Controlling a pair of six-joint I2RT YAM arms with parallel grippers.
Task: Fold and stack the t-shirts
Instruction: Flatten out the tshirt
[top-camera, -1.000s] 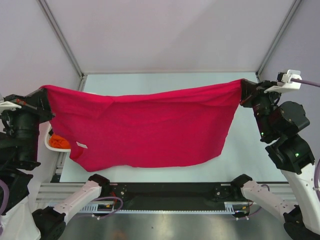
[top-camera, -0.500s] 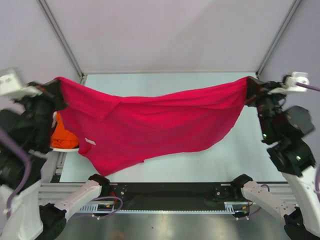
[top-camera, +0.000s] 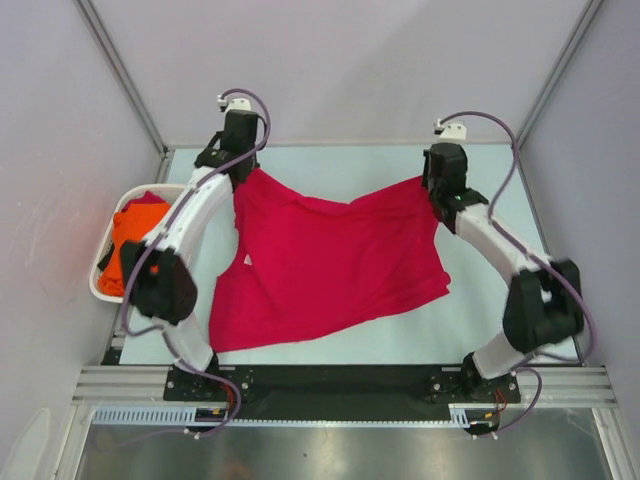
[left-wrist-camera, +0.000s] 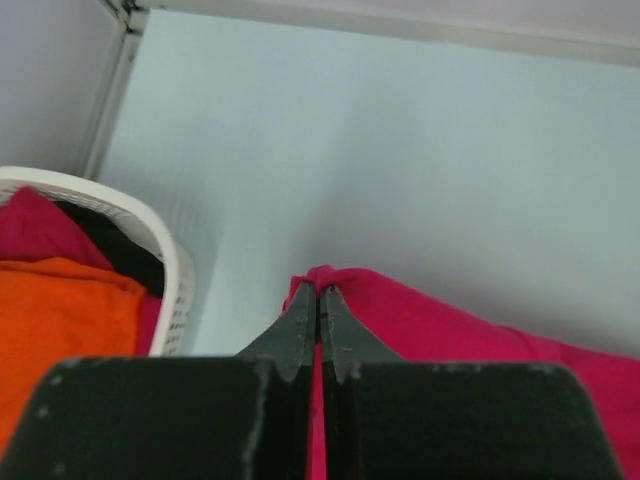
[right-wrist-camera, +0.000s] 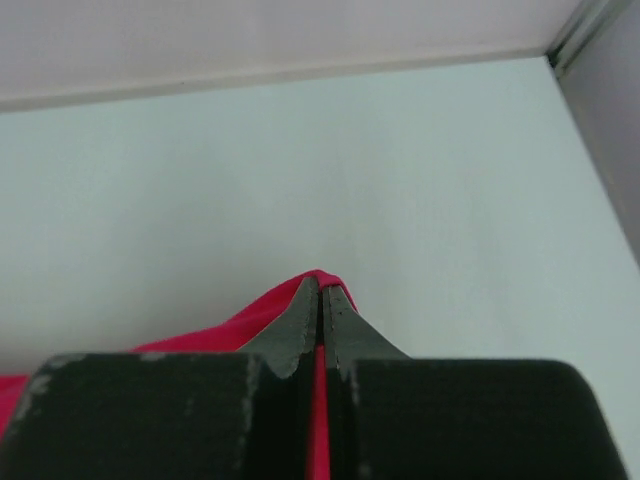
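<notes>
The crimson t-shirt (top-camera: 320, 265) is spread over the middle of the table, its near hem lying on the surface. My left gripper (top-camera: 240, 172) is shut on its far left corner; the cloth shows between the jaws in the left wrist view (left-wrist-camera: 318, 290). My right gripper (top-camera: 432, 183) is shut on the far right corner, seen in the right wrist view (right-wrist-camera: 321, 282). Both arms reach far back over the table. The orange t-shirt (top-camera: 125, 245) lies bunched in the basket at the left, also in the left wrist view (left-wrist-camera: 60, 320).
A white oval plastic basket (top-camera: 100, 285) sits at the table's left edge, holding the orange cloth plus some red and dark cloth. Its rim shows in the left wrist view (left-wrist-camera: 175, 270). The back wall and corner posts stand close behind both grippers.
Both arms have swung from the near sides toward the back of the table, carrying the crimson shirt's corners with them. The shirt has dropped from hanging stretched to lying partly on the table.
</notes>
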